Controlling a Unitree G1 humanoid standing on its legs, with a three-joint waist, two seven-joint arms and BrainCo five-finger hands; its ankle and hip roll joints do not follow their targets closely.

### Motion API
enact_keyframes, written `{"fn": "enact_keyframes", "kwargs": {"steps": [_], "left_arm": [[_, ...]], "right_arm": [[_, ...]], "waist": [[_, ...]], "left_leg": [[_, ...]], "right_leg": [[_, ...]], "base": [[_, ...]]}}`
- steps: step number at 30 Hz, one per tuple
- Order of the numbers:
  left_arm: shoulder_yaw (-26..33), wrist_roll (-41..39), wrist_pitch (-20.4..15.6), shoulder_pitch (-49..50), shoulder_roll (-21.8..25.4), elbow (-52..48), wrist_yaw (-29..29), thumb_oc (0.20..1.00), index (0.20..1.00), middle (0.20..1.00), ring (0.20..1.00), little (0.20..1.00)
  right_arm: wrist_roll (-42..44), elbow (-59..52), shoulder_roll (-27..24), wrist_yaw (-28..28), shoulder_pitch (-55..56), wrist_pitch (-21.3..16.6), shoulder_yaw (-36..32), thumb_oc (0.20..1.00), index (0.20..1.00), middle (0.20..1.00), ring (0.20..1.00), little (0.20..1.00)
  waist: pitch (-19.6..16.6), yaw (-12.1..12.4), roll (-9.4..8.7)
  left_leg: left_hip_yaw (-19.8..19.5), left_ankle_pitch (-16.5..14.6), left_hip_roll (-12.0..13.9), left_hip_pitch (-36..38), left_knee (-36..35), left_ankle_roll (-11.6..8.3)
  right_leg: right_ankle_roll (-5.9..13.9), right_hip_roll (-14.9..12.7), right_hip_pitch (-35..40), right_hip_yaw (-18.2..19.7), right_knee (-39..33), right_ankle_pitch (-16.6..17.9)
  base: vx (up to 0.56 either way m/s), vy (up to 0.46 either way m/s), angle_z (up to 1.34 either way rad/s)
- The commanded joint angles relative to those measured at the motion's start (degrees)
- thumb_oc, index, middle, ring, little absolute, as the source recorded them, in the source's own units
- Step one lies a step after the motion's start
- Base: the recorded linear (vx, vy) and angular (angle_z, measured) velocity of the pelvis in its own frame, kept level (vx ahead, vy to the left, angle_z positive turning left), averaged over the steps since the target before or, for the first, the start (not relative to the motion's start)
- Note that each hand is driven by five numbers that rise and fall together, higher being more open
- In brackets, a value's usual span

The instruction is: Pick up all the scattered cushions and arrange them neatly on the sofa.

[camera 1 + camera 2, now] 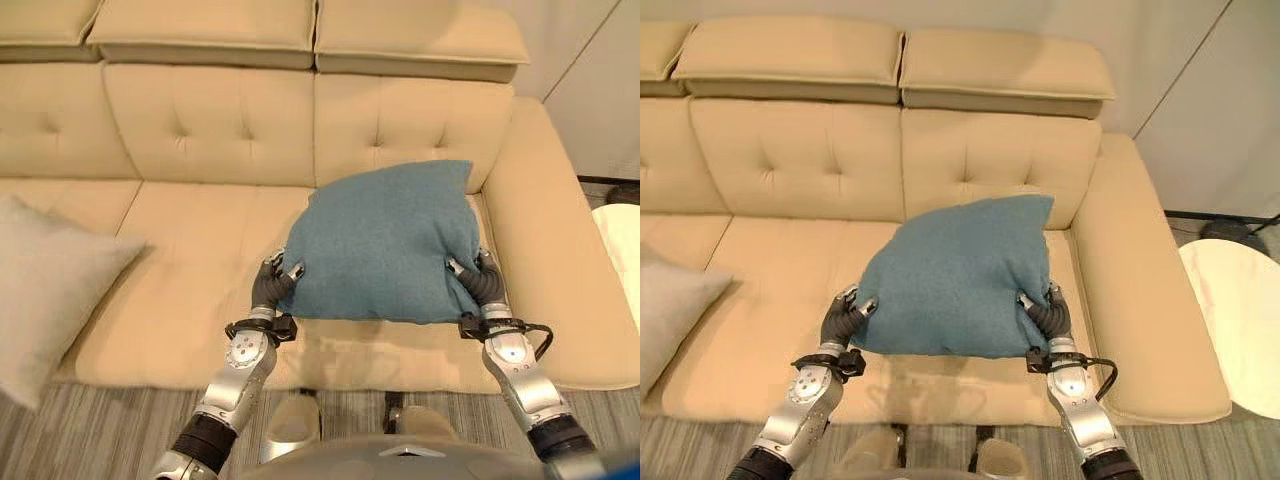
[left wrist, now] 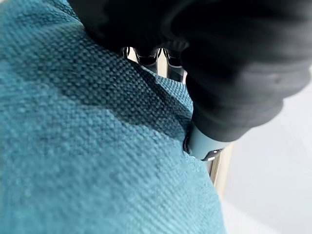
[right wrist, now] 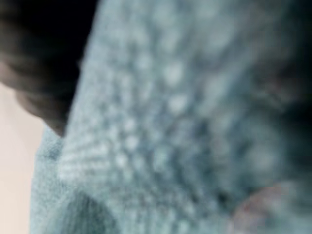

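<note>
On the sofa seat: the blue cushion is over the right end of the sofa, its top corner close to the backrest and the right armrest.
Left hand: the left hand pinches the cushion's lower left corner, fingers curled over the fabric; the left wrist view shows the weave pressed close against the dark cover.
Right hand: the right hand clamps the lower right corner the same way, dark-tipped fingers hooked on the edge.
Cushion pose: tilted, near edge raised by the hands; I cannot tell whether the far corner already rests on the seat or backrest.
Other cushion: a grey cushion lies at the left end of the seat, well apart from the blue one.
Step in hand: judged to be placing the blue cushion against the backrest.
How to do it well: keep both corners level so it does not twist, push the top edge back until it leans on the backrest, and let the bottom edge settle on the seat before loosening the fingers.
Risk: letting go of one corner early would likely leave it slumped or skewed toward the armrest.
</note>
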Motion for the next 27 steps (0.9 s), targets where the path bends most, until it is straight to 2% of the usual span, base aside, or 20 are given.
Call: {"fn": "enact_keyframes", "kwargs": {"steps": [1, 7, 9, 12, 14, 15, 16, 18, 19, 20, 22, 24, 27], "left_arm": [[-0.15, 2.45, -4.65, -3.06, -1.03, -7.66, -3.29, 0.200, 0.200, 0.200, 0.200, 0.200], [2.60, 4.15, -5.00, -3.19, 0.36, -8.99, -1.51, 0.200, 0.200, 0.200, 0.200, 0.200], [3.86, 4.73, -5.88, -3.28, 0.58, -11.90, -0.44, 0.200, 0.200, 0.200, 0.200, 0.200], [4.91, 8.05, -8.24, -7.55, 0.27, -14.92, 4.15, 0.200, 0.200, 0.200, 0.200, 0.200], [3.70, 11.36, -9.70, -15.68, 0.17, -14.71, 8.49, 0.200, 0.200, 0.200, 0.200, 0.200], [1.93, 13.80, -11.12, -25.24, 0.43, -13.72, 12.19, 0.200, 0.200, 0.200, 0.200, 0.200], [1.95, 13.85, -11.19, -25.57, 0.40, -13.52, 12.27, 0.200, 0.200, 0.200, 0.200, 0.200], [-0.45, 17.23, -11.33, -35.94, 2.20, -9.23, 16.28, 0.200, 0.200, 0.200, 0.200, 0.200], [-2.88, 20.36, -11.21, -46.60, 3.85, -4.14, 20.03, 0.200, 0.200, 0.200, 0.200, 0.200], [-2.90, 20.37, -11.27, -46.86, 3.87, -3.99, 20.08, 0.200, 0.200, 0.200, 0.200, 0.200], [-5.01, 23.23, -10.91, -55.55, 4.66, 1.04, 23.99, 0.200, 0.200, 0.200, 0.200, 0.200], [-5.53, 25.05, -10.28, -59.47, 5.07, 3.48, 26.61, 0.200, 0.200, 0.200, 0.200, 0.200], [-7.72, 24.44, -10.05, -65.23, 4.64, 9.20, 27.72, 0.200, 0.200, 0.200, 0.200, 0.200]], "right_arm": [[-0.35, -4.04, 0.14, 0.70, -5.07, -5.66, 0.52, 0.200, 0.200, 0.200, 0.200, 0.200], [-3.42, -3.53, -1.13, -0.58, -6.95, -5.29, -0.02, 0.200, 0.200, 0.200, 0.200, 0.200], [-4.45, -5.53, -1.72, -1.67, -8.03, -5.85, -0.63, 0.200, 0.200, 0.200, 0.200, 0.200], [-7.89, -8.07, -2.88, -5.43, -13.99, -7.61, 0.20, 0.200, 0.200, 0.200, 0.200, 0.200], [-10.86, -8.56, -4.35, -9.01, -22.17, -7.93, 2.06, 0.200, 0.200, 0.200, 0.200, 0.200], [-13.56, -7.80, -5.52, -12.16, -30.85, -7.37, 4.42, 0.200, 0.200, 0.200, 0.200, 0.200], [-13.59, -7.61, -5.53, -12.24, -31.19, -7.41, 4.44, 0.200, 0.200, 0.200, 0.200, 0.200], [-14.71, -4.04, -7.41, -14.76, -40.35, -6.64, 7.17, 0.200, 0.200, 0.200, 0.200, 0.200], [-14.97, 1.29, -8.33, -17.39, -50.01, -6.25, 9.35, 0.200, 0.200, 0.200, 0.200, 0.200], [-14.96, 1.44, -8.34, -17.42, -50.26, -6.31, 9.33, 0.200, 0.200, 0.200, 0.200, 0.200], [-16.58, 6.04, -8.88, -20.60, -58.31, -6.00, 10.65, 0.200, 0.200, 0.200, 0.200, 0.200], [-17.50, 8.63, -9.03, -22.50, -62.15, -5.61, 11.48, 0.200, 0.200, 0.200, 0.200, 0.200], [-16.66, 14.74, -9.24, -24.04, -68.23, -5.08, 13.66, 0.200, 0.200, 0.200, 0.200, 0.200]], "waist": [[-4.33, 2.35, 0.44], [-3.48, 3.71, 0.33], [-3.05, 3.88, 0.49], [-1.81, 4.25, 0.89], [-0.57, 4.28, 1.26], [0.35, 4.08, 1.57], [0.32, 4.02, 1.57], [0.43, 3.76, 1.57], [-0.25, 3.74, 1.43], [-0.33, 3.66, 1.34], [-0.44, 3.62, 1.26], [-0.40, 3.68, 1.12], [-0.33, 3.52, 0.83]], "left_leg": [[-0.55, -7.97, 1.33, 1.76, 2.58, -2.37], [0.51, -7.97, 0.99, 2.68, 0.67, -1.57], [0.43, -7.75, 0.93, 2.08, 0.47, -1.51], [0.10, -6.88, 1.02, -1.30, 0.41, -1.67], [-0.37, -5.54, 1.12, -5.22, 0.41, -2.22], [-0.73, -4.00, 1.00, -9.60, 0.41, -3.18], [-0.77, -3.93, 0.99, -9.89, 0.41, -3.19], [-0.66, -2.57, 0.83, -14.02, 0.41, -3.96], [-0.44, -1.63, 0.95, -18.12, 0.41, -4.61], [-0.46, -1.28, 0.81, -18.57, 0.41, -4.55], [-0.63, -0.49, 0.76, -21.35, 0.41, -4.86], [-0.63, -0.03, 0.89, -22.89, 0.41, -4.99], [-0.67, 0.58, 1.17, -25.34, 0.41, -5.23]], "right_leg": [[1.27, 4.13, -0.24, -2.71, 0.97, -2.94], [2.20, 3.57, -1.07, -1.93, 0.53, -2.12], [2.31, 3.48, -1.86, -1.89, 0.53, -1.90], [2.53, 3.12, -5.10, -2.20, 0.53, -1.40], [2.66, 2.73, -8.63, -2.72, 0.53, -0.71], [2.77, 2.34, -12.86, -3.08, 0.53, 0.60], [2.76, 2.33, -13.14, -3.11, 0.53, 0.65], [3.08, 2.06, -16.99, -3.24, 0.53, 2.07], [3.27, 2.01, -21.12, -3.19, 0.53, 3.00], [3.28, 1.87, -21.55, -3.20, 0.53, 3.25], [3.48, 1.84, -24.43, -3.02, 0.53, 3.72], [3.62, 1.74, -26.09, -2.79, 0.53, 3.99], [3.79, 1.64, -28.62, -2.51, 0.53, 4.46]], "base": [[0.08, 0.069, -0.16], [0.03, 0.032, -0.06], [-0.07, 0.008, -0.12], [-0.17, -0.006, -0.06], [-0.31, -0.011, 0.12], [-0.31, -0.001, 0.22], [-0.25, 0.011, 0.21], [-0.14, 0.017, 0.19], [-0.09, 0.022, 0.09], [-0.06, 0.030, -0.07], [-0.01, 0.009, -0.02], [0.00, 0.000, 0.00], [0.00, 0.000, 0.00]]}}
